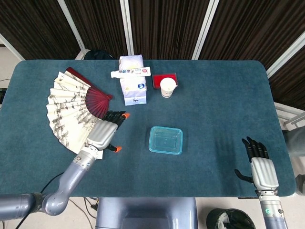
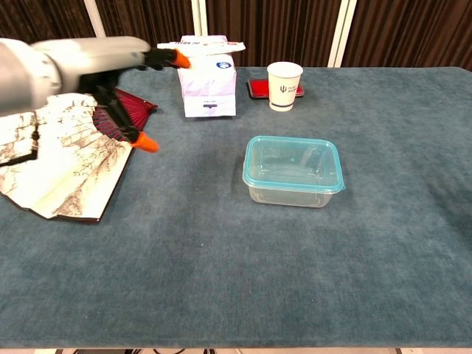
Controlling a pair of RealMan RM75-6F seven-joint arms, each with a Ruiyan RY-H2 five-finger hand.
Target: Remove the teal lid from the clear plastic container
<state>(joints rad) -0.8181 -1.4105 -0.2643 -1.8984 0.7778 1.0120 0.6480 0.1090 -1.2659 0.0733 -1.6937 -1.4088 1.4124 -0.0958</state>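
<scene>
The left hand [image 1: 104, 132], fingers spread and holding nothing, is hovering above the table left of the clear plastic container [image 1: 166, 140], whose teal lid [image 2: 293, 164] is sitting closed.

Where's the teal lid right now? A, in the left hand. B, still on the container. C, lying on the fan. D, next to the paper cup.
B: the lid sits on the container, and the left hand is apart from it, holding nothing.
</scene>
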